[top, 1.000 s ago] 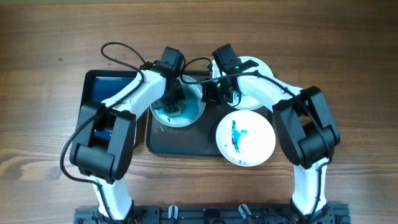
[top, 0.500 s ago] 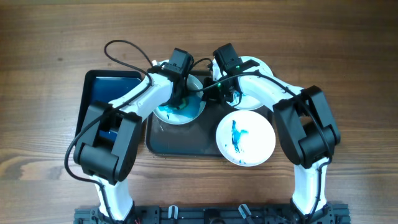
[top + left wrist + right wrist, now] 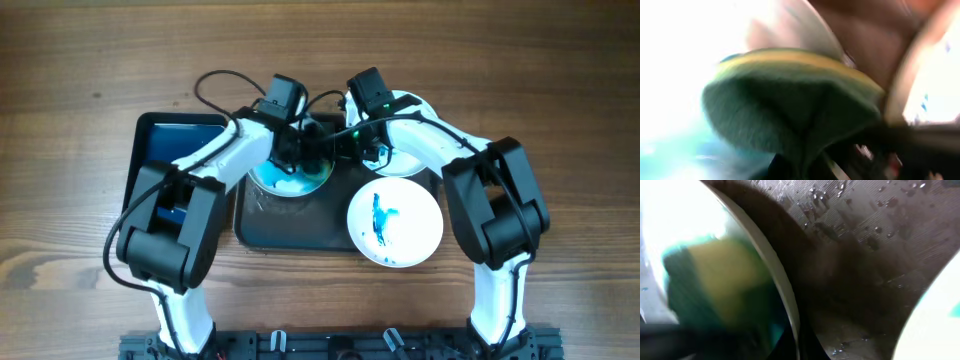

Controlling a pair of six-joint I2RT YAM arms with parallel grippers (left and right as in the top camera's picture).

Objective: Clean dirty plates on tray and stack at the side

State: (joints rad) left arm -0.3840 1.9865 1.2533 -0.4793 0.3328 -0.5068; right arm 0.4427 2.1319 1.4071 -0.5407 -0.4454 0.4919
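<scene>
A white plate (image 3: 272,181) smeared with blue lies on the left half of the dark grey tray (image 3: 300,230). My left gripper (image 3: 291,158) is shut on a green and yellow sponge (image 3: 790,100) and presses it on this plate's right part. My right gripper (image 3: 336,150) is shut on the same plate's right rim (image 3: 785,295), with the sponge (image 3: 725,280) just beyond it. A second plate (image 3: 395,222) with a blue streak lies at the tray's right front. A third plate (image 3: 408,152) lies at the back right, partly under my right arm.
A smaller dark blue tray (image 3: 165,150) stands left of the grey tray, touching it. The grey tray's floor (image 3: 875,240) is wet with droplets. Both arms cross over the tray's back edge. Bare wooden table lies all around.
My left gripper has moved the sponge rightward across the smeared plate, toward my right gripper. The right gripper has stayed on the rim.
</scene>
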